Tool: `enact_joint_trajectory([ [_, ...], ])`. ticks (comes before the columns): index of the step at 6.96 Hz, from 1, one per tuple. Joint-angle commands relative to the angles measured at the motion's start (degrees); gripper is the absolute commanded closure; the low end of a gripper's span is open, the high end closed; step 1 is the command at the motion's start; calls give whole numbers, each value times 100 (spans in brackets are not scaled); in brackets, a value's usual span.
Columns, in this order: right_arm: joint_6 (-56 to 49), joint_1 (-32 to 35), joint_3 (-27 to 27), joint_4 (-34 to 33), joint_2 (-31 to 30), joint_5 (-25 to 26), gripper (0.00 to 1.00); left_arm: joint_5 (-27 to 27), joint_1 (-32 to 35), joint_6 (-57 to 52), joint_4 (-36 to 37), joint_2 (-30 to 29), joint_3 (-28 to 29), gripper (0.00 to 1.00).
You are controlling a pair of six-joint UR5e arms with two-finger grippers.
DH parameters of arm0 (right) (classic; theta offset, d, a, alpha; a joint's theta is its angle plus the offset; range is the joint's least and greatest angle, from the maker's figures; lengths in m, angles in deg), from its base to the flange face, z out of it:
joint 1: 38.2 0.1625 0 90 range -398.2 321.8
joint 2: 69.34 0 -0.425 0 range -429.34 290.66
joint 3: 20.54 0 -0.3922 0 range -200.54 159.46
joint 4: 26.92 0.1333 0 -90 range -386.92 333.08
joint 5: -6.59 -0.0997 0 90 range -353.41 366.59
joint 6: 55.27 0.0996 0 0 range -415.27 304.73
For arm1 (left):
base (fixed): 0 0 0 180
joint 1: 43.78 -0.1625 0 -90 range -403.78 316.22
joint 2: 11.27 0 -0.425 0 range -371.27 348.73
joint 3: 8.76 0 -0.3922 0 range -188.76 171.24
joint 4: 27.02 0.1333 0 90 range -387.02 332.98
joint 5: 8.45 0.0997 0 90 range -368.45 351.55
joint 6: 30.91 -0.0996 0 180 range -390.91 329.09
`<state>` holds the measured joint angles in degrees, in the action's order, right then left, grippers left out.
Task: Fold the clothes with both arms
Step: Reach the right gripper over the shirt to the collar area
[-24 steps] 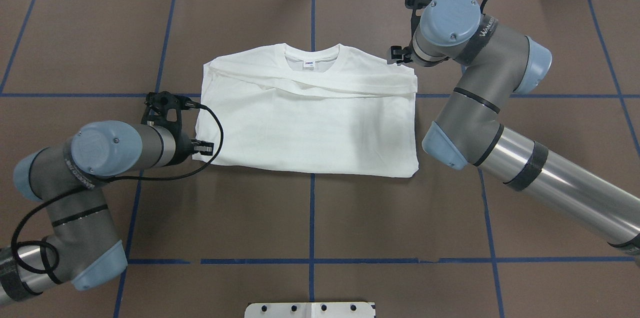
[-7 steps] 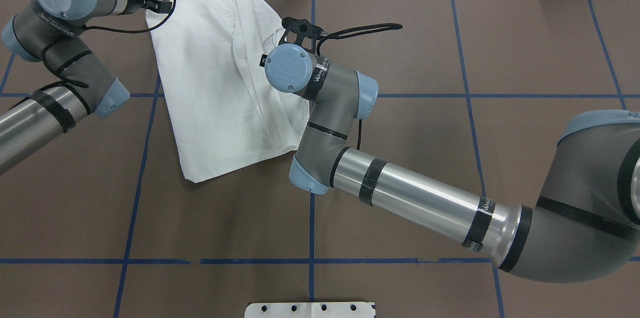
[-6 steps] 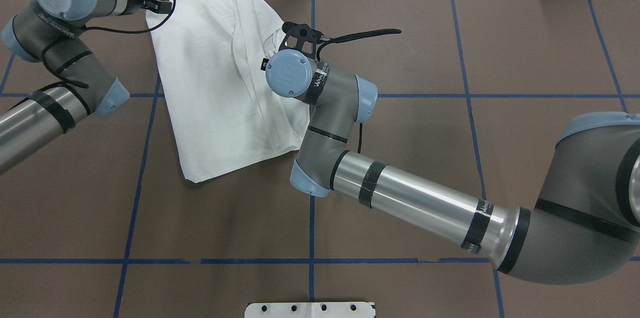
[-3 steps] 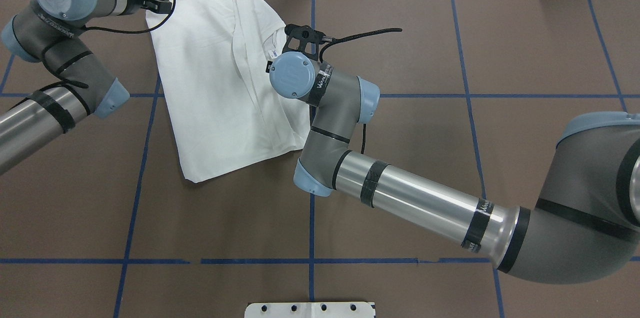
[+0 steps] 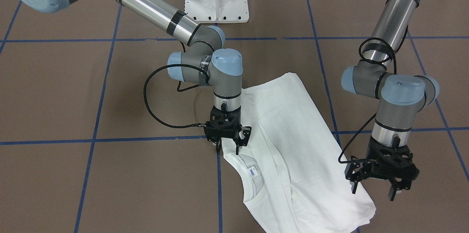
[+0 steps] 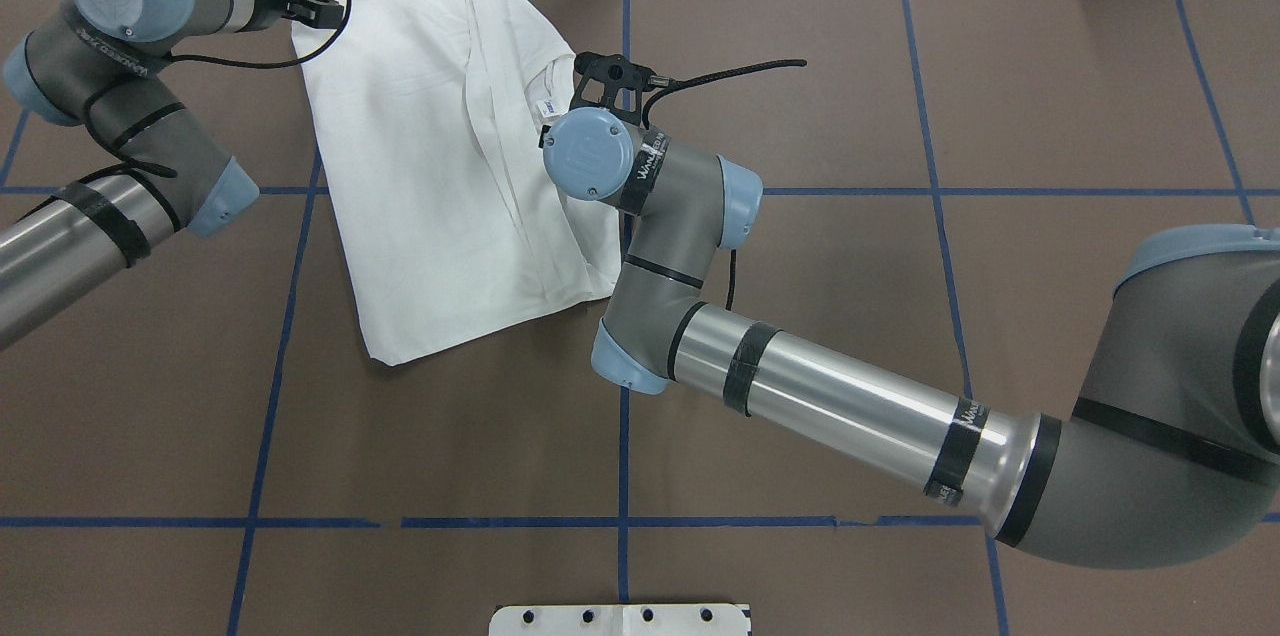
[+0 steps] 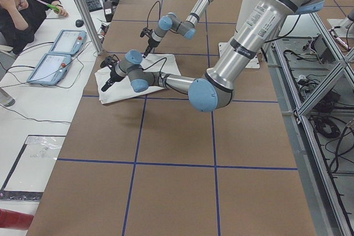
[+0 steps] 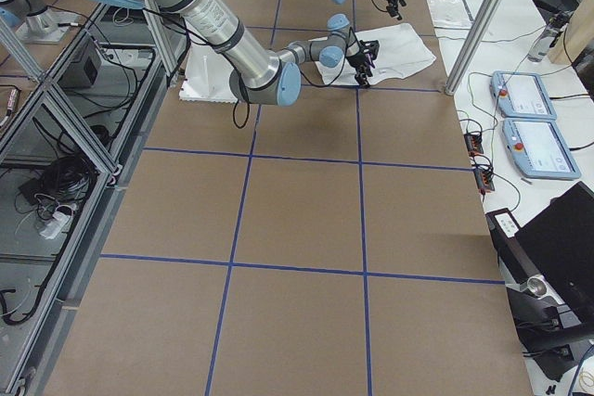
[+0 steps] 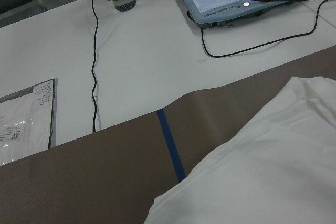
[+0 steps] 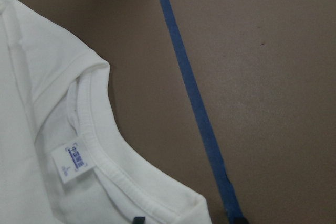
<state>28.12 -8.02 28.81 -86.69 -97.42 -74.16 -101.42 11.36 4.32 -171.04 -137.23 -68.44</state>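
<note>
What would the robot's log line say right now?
T-shirt: flat, part-folded | left end effector: open, at corner | right end effector: closing, by collar

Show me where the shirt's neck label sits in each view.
Front-facing: neck label lower centre.
Overhead: upper centre.
Exterior left: too small to tell.
Exterior right: too small to tell.
Left wrist: not in it.
Right wrist: lower left.
Landmark: blue tape line beside the collar.

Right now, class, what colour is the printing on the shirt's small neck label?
Blue, on a white label; clearest in the right wrist view.
</note>
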Motion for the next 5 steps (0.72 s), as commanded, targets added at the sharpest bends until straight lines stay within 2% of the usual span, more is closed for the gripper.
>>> enact_joint_trajectory([
  [1, 2, -39, 5, 0, 13, -10, 100, -2, -3, 10, -13, 27, 0, 0],
  [3, -129, -22, 92, -26, 65, -37, 100, -2, -3, 19, -22, 28, -9, 0],
  [4, -147, 5, 336, -70, 48, -63, 100, -2, -3, 19, -39, 36, -9, 0],
  [5, -165, 22, 1131, -366, -457, -115, 100, -2, -11, 19, -39, 28, -9, 0],
])
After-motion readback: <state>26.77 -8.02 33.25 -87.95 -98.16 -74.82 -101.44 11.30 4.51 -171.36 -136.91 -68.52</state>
